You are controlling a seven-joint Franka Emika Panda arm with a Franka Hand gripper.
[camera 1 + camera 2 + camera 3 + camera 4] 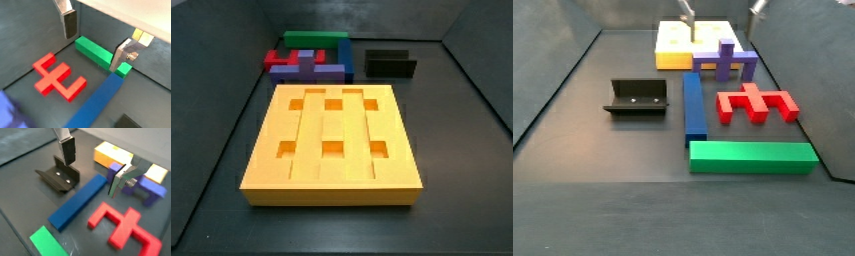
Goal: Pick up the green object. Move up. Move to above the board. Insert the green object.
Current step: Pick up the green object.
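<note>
The green object (754,157) is a long matte bar lying flat on the dark floor, beside one end of the blue bar (694,103). It also shows in both wrist views (93,50) (45,240) and as the green object (315,39) at the far end of a side view. The board (338,140) is the big orange-yellow slab with grooves and square holes. My gripper (720,6) hangs high above the pieces, open, with only its fingertips (684,10) showing. Nothing is between the fingers (69,22); the green object lies well below them.
A red branched piece (756,103) lies next to the blue bar. A purple piece (727,58) sits against the board (694,40). The fixture (636,97) stands on the other side of the blue bar. Grey walls (567,70) ring the floor.
</note>
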